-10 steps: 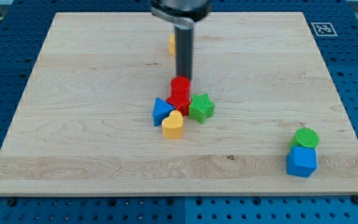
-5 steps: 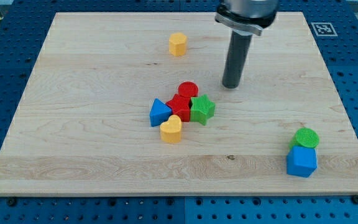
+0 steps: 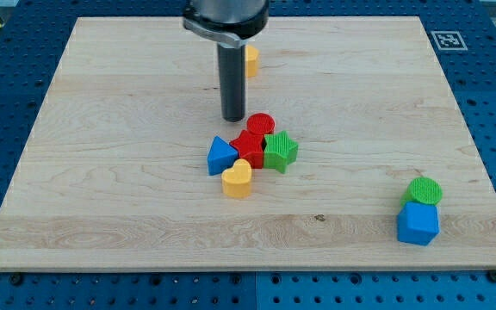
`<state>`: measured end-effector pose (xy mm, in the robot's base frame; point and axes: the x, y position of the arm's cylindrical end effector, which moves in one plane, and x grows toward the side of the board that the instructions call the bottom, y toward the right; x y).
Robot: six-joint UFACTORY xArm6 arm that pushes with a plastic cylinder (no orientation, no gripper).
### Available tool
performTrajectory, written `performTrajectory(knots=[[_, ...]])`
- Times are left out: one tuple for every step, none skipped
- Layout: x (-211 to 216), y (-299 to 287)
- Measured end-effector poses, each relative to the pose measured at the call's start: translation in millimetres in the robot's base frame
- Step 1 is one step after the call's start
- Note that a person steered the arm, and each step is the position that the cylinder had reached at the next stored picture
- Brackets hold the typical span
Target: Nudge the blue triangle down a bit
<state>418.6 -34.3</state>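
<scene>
My tip [image 3: 233,118] sits on the wooden counter [image 3: 102,129], just above the small blue triangle block [image 3: 221,156], not touching; no fingers here.

A single camera looks down at a slant from the near edge of the table [image 3: 102,215], facing its far edge. It sits far enough back to take in nearly the whole top; the rod's [image 3: 232,82] upper part is cut off.
</scene>
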Motion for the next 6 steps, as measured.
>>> performTrajectory(knots=[[28, -14], [49, -25], [57, -31], [62, -36], [71, -14], [70, 54]])
